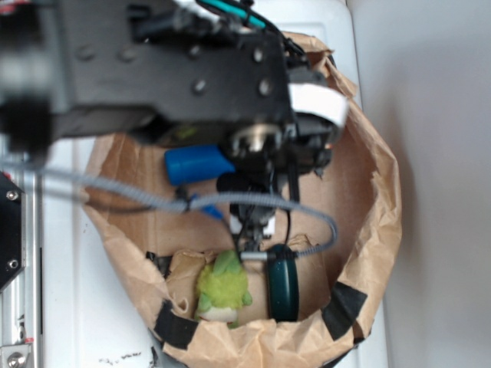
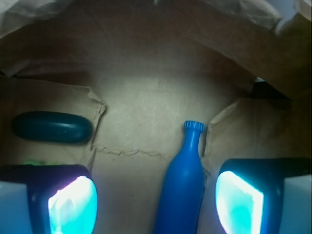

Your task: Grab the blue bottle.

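Observation:
The blue bottle (image 2: 183, 190) lies flat on the brown paper floor of the bag, its ribbed cap (image 2: 194, 126) pointing away from the wrist camera. My gripper (image 2: 156, 204) is open and hangs over it. The bottle's body sits between the two glowing pads, much nearer the right pad (image 2: 239, 202) than the left pad (image 2: 73, 204), and touches neither. In the exterior view only the bottle's base end (image 1: 198, 164) shows from under the black arm, which hides the fingers.
A dark green oval object (image 2: 51, 127) lies to the left, also seen near the bag's front (image 1: 282, 284). A yellow-green soft item (image 1: 222, 287) sits beside it. The crumpled paper bag walls (image 1: 376, 192) ring everything. A grey cable (image 1: 153, 198) crosses the bag.

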Action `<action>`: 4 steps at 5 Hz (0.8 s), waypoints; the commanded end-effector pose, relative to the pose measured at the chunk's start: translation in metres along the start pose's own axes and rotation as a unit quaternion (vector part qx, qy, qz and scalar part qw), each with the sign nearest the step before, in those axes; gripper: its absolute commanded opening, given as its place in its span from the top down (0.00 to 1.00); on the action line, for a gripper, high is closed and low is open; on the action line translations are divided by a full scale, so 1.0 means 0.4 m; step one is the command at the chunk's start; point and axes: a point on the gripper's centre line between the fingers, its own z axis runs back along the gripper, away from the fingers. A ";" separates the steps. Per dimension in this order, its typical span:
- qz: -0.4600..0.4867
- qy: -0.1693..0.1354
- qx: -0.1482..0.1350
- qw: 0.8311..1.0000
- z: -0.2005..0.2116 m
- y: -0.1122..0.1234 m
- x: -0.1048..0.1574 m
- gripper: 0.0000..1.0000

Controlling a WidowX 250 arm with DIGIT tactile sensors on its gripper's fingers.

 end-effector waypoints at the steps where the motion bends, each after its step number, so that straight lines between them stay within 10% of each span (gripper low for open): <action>1: -0.038 0.034 -0.029 0.998 -0.098 -0.018 -0.021 0.00; 3: -0.125 0.057 0.054 0.989 -0.159 -0.033 -0.016 0.00; 4: -0.131 0.051 0.060 0.988 -0.147 -0.024 -0.015 1.00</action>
